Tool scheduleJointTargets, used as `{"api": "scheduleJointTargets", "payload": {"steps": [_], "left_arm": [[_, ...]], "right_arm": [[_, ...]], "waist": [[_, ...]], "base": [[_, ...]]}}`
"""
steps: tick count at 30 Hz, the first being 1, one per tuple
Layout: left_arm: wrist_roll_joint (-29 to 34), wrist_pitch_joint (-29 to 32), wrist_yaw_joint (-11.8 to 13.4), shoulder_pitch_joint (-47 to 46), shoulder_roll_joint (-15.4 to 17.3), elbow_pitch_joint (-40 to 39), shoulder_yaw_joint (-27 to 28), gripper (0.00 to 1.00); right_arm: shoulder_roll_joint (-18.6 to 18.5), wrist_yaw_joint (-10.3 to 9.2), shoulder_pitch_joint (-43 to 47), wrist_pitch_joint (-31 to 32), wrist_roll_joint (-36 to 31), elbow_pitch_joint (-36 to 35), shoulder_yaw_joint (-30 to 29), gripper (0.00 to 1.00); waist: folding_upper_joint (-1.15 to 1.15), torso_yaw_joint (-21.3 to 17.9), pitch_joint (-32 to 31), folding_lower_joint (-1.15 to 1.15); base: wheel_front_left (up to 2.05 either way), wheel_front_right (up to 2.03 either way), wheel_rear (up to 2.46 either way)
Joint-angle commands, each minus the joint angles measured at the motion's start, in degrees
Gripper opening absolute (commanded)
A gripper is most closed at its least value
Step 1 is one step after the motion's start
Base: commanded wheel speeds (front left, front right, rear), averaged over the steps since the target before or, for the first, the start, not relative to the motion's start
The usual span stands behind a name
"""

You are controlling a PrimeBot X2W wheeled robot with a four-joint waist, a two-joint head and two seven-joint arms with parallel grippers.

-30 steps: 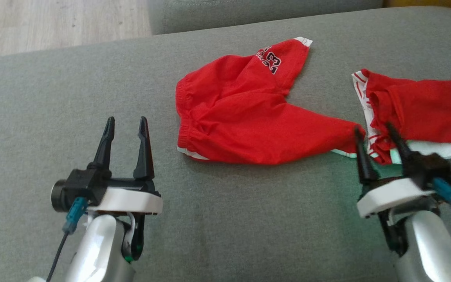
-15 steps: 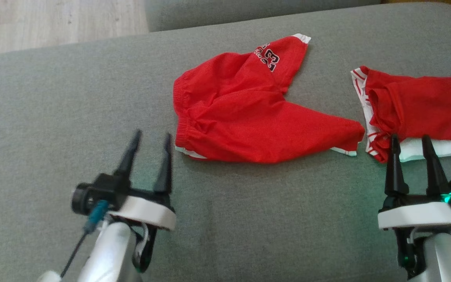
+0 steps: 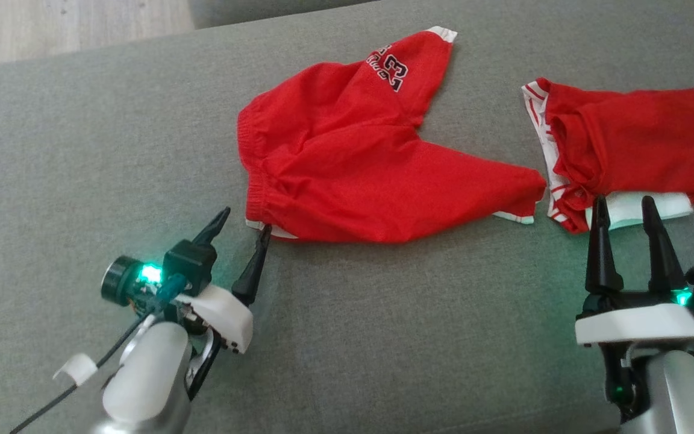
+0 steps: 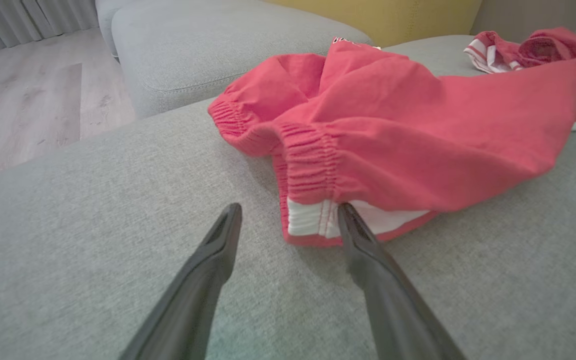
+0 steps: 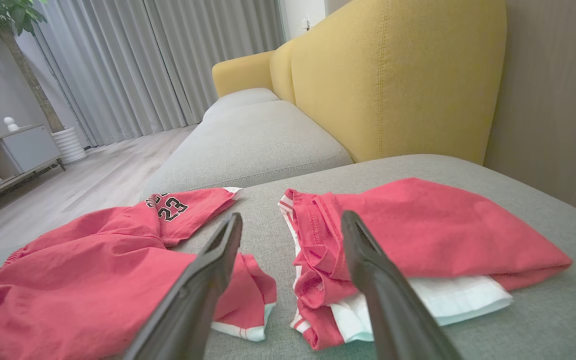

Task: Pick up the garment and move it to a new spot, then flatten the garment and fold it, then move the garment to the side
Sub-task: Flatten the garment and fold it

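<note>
The garment, red shorts (image 3: 353,157) printed with "23", lies spread out on the grey sofa seat (image 3: 383,337). It also appears in the left wrist view (image 4: 418,135) and the right wrist view (image 5: 93,265). My left gripper (image 3: 245,220) is open, low at the near left waistband corner. Its right fingertip (image 4: 346,214) sits against the white trim there (image 4: 289,207). My right gripper (image 3: 624,202) is open with nothing between its fingers, hovering just in front of a second, folded red garment (image 3: 630,144), off the shorts' leg hem (image 5: 293,216).
The folded red and white garment (image 5: 418,225) lies at the seat's right end. A yellow backrest (image 5: 393,85) rises behind it. Another grey cushion (image 4: 218,45) adjoins the far side. Wooden floor (image 3: 52,24) lies beyond the seat's far left edge.
My left gripper has moved down and to the right and tilted, reaching the shorts' waistband corner. The right gripper drew back from the leg hem to the right. The head camera shifted slightly.
</note>
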Motion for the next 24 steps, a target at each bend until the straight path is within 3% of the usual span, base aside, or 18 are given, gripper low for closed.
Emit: {"api": "scheduleJointTargets", "payload": {"steps": [1,7,8,9,10,24], "left_arm": [[0.2,-0.6,-0.1,-2.2,1.3,-1.3,1.6,1.00],[0.0,-0.6,-0.3,-4.4,1.8,1.2,-0.6,1.00],[-0.3,-0.5,-0.3,-4.6,1.8,1.6,-1.1,0.80],[-0.5,-0.4,-0.3,-4.9,1.9,2.0,-1.6,0.29],[-0.8,-0.5,-0.3,-5.0,1.9,2.2,-2.0,0.00],[-2.8,-4.4,0.2,-4.4,2.3,-0.1,-2.9,0.00]], "right_arm": [[-0.3,-0.05,-1.8,-0.6,0.3,-2.0,1.5,1.00],[-0.3,-0.05,-2.3,-0.6,0.3,-1.8,1.5,1.00],[-0.3,-0.05,-2.3,-0.6,0.3,-1.8,1.6,1.00],[-0.3,-0.05,-2.4,-0.6,0.3,-1.7,1.6,1.00],[-0.3,-0.05,-2.4,-0.6,0.3,-1.6,1.6,1.00],[-0.3,-0.05,-1.3,2.2,-1.8,7.6,6.0,1.00]], "waist": [[0.00,-0.2,0.2,-0.01],[0.00,-0.8,0.7,-0.01],[0.00,-0.9,0.8,-0.01],[0.00,-0.9,0.8,-0.01],[0.00,-0.9,0.8,-0.01],[0.00,1.0,-0.8,-0.01]], "base": [[0.00,0.00,0.00],[0.00,0.00,0.00],[0.00,0.00,0.00],[0.00,0.00,0.00],[0.00,0.00,0.00],[0.00,0.00,0.00]]}}
